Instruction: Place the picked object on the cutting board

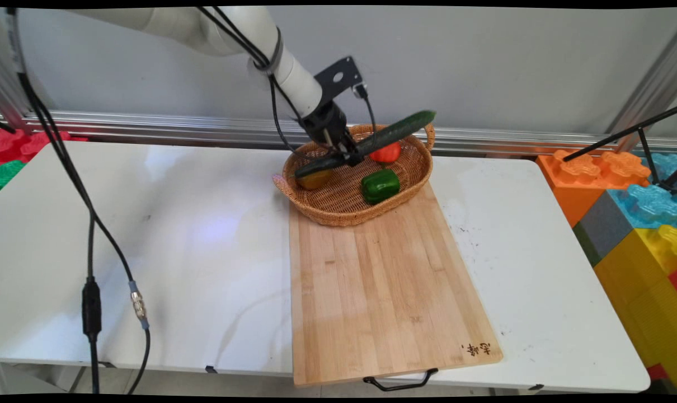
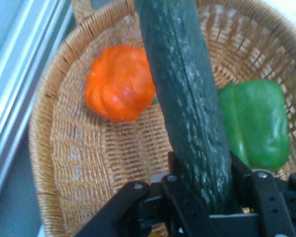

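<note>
White table, wicker basket at far end of cutting board; gripper clamped off-centre on cucumber, tilted above orange pepper and green pepper — could swivel, slip out.

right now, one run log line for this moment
tool: shut on cucumber | cucumber: tilted, above wicker basket | in basket: green pepper, orange pepper

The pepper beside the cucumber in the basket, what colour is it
Green pepper, clearest in the hand view, right of the cucumber.
</note>
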Controlling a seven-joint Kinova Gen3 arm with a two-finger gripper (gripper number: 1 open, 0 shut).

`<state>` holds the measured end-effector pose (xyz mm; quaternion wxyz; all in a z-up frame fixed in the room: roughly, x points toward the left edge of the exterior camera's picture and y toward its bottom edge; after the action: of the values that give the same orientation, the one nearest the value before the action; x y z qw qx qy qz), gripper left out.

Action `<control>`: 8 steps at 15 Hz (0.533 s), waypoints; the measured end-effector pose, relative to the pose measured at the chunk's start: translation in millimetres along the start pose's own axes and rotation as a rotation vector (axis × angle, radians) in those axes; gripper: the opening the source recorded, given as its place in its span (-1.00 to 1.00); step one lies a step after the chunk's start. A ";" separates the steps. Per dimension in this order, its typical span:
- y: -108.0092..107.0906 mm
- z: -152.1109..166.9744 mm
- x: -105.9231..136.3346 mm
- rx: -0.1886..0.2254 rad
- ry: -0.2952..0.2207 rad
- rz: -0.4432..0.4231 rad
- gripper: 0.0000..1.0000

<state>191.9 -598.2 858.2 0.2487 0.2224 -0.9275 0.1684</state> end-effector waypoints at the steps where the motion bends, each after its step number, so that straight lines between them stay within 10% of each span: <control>1: 4.6 -10.2 6.5 0.011 0.008 0.003 -1.00; 8: 56.3 -53.9 33.2 -0.048 0.028 0.029 -1.00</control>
<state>159.1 -538.8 908.8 0.2646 0.2003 -0.9309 0.1526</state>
